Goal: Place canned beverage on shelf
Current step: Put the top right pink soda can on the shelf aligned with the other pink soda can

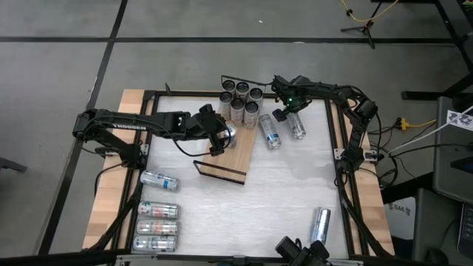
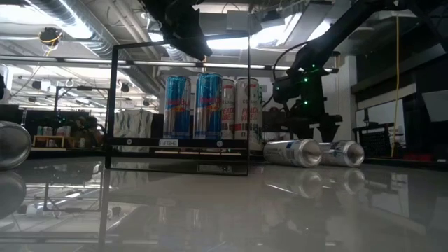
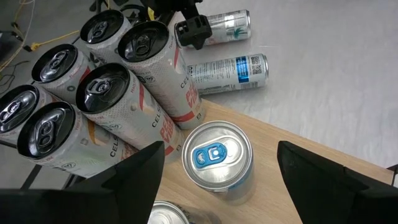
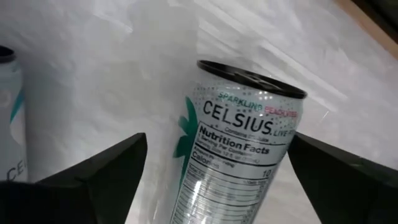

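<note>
The left tool (image 3: 217, 180) hangs spread wide over an upright blue-tabbed can (image 3: 217, 162) standing on the shelf (image 1: 238, 154), not gripping it. The right tool (image 4: 214, 180) hovers released above a Celsius can (image 4: 233, 162) lying on the white surface (image 1: 288, 192) beside the shelf.

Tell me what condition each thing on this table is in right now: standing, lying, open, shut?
Shelf: flat on the table, partly loaded.
Blue-tab can: upright on the shelf, between the left gripper's open fingers, untouched.
Can cluster: upright, packed together.
Celsius can: lying down, between the right gripper's open fingers.
Can beside it: lying down.
Left-edge cans: lying down.
Front-right can: lying down.
</note>
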`<move>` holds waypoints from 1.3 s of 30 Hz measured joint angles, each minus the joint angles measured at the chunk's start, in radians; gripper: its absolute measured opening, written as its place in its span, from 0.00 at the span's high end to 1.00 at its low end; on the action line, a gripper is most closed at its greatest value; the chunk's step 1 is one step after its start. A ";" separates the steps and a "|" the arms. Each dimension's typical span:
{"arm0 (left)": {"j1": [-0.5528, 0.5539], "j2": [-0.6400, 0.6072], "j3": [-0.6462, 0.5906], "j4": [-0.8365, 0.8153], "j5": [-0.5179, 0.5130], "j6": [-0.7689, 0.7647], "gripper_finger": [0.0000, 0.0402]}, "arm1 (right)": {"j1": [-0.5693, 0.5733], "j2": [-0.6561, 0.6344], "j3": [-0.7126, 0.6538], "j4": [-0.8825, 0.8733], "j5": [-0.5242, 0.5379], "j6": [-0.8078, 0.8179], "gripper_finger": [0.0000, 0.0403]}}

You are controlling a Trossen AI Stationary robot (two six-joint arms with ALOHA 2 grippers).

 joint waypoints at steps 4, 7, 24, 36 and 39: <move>0.000 0.000 0.000 0.000 0.000 0.000 0.24 | 0.000 0.000 0.000 0.000 0.017 0.000 0.04; 0.000 0.000 0.000 0.000 0.000 0.000 0.24 | 0.000 -0.002 -0.025 0.019 0.021 0.002 0.04; 0.000 0.000 0.000 0.000 0.000 0.000 0.24 | -0.001 -0.005 -0.105 0.069 0.004 -0.026 0.39; 0.000 0.000 0.000 0.000 0.000 0.000 0.24 | -0.001 -0.191 -0.126 0.060 -0.042 -0.077 0.38; 0.000 0.000 0.000 0.000 0.000 0.000 0.24 | 0.001 -0.293 -0.181 0.065 -0.044 -0.062 0.38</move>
